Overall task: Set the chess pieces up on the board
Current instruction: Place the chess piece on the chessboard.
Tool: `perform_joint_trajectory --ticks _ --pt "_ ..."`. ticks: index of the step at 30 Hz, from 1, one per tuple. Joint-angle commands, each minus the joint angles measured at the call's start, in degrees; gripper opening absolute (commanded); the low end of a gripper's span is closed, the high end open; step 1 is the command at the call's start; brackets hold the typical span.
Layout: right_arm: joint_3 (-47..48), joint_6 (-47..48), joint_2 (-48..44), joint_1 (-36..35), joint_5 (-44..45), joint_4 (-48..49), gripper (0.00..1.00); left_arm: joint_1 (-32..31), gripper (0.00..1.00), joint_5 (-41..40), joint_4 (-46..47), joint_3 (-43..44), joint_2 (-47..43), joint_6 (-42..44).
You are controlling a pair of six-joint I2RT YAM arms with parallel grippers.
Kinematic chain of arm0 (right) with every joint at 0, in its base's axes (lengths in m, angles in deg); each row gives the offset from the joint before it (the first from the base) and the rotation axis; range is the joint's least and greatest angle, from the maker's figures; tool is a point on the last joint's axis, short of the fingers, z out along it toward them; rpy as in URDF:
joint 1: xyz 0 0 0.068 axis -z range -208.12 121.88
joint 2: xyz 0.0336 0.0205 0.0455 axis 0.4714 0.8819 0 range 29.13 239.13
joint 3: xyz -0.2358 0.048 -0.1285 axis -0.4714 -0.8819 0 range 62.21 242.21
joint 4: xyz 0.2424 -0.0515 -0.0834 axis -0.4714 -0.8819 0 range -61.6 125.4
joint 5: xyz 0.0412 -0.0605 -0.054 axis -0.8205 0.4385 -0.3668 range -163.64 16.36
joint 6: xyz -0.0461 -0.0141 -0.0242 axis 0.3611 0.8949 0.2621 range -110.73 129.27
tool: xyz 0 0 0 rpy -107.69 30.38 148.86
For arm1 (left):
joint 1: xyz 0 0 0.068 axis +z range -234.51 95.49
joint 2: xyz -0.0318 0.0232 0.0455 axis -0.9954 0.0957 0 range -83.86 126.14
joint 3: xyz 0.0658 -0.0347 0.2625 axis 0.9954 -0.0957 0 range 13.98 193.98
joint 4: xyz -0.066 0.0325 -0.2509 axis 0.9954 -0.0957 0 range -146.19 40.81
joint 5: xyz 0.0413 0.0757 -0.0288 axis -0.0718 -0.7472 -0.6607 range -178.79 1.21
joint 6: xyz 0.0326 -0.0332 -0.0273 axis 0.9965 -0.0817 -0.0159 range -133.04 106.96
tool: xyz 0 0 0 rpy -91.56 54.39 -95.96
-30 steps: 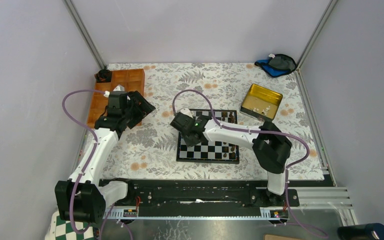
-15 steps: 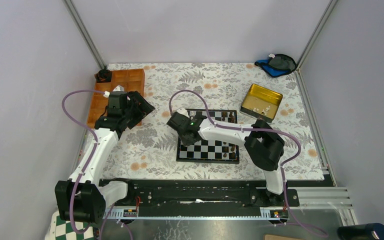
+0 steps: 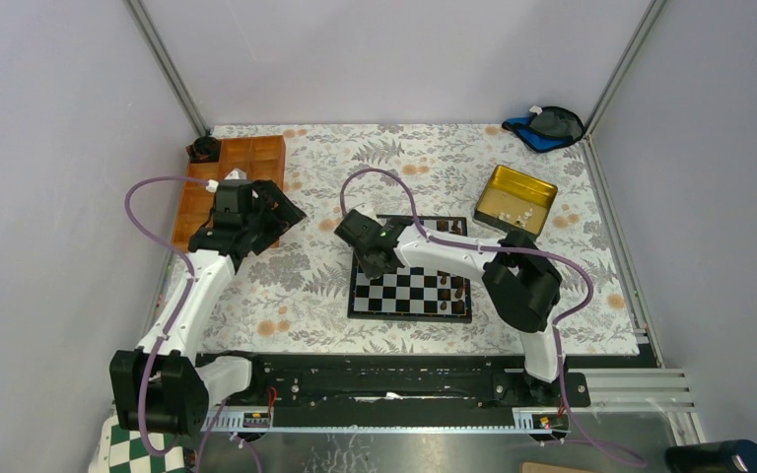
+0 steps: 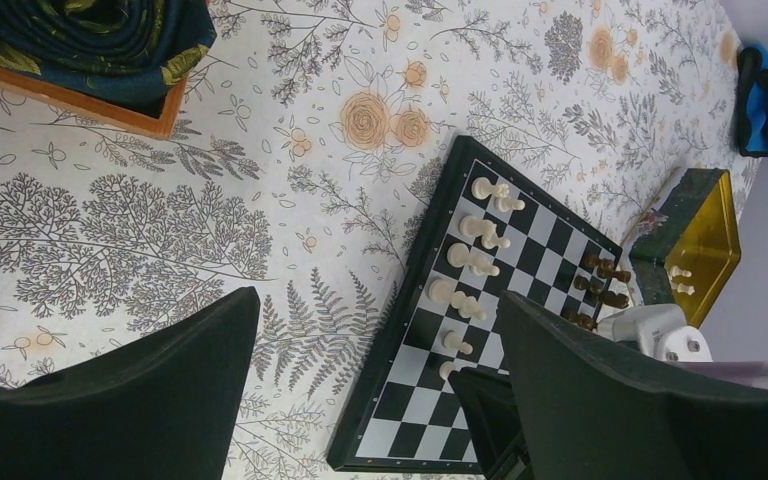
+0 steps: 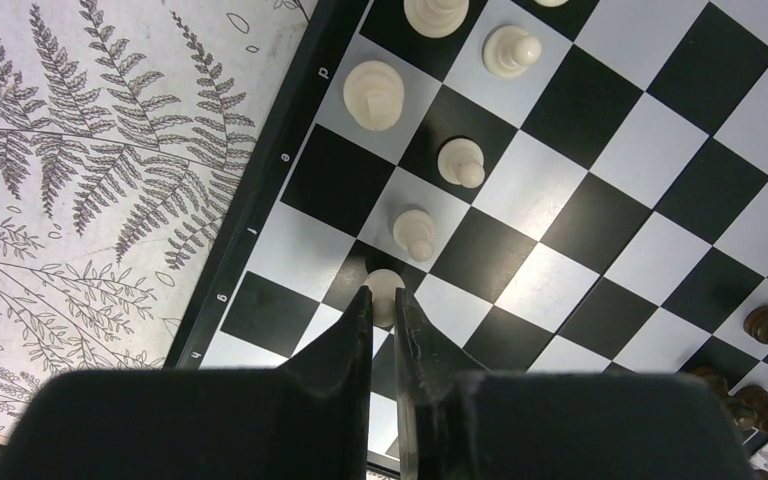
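As our right gripper (image 5: 382, 296) pinched a cream pawn (image 5: 384, 282) over a black square by the left edge of the board (image 5: 260, 205), next to other cream pieces (image 5: 460, 160), our left gripper (image 4: 378, 300) hung with its jaws wide apart above the floral cloth (image 4: 110, 220).

Board (image 5: 259, 215) rim carries letters, seemingly d to h.

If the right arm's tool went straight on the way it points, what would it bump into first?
The right tool is pinched on a white piece. Straight ahead lies the board, so the piece would likely touch its square first; the gap left is unclear.
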Motion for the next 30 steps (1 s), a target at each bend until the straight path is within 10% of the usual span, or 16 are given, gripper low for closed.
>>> perform_joint_trajectory --ticks 1,30 --pt "2.9 0.7 1.0 0.1 -0.7 0.9 0.0 -0.3 0.96 -1.5 0.6 0.4 0.5 1.4" --pt "-1.2 -0.7 -1.1 0.1 -2.3 1.1 0.0 -0.3 0.96 -0.8 1.2 -1.0 -0.4 0.1"
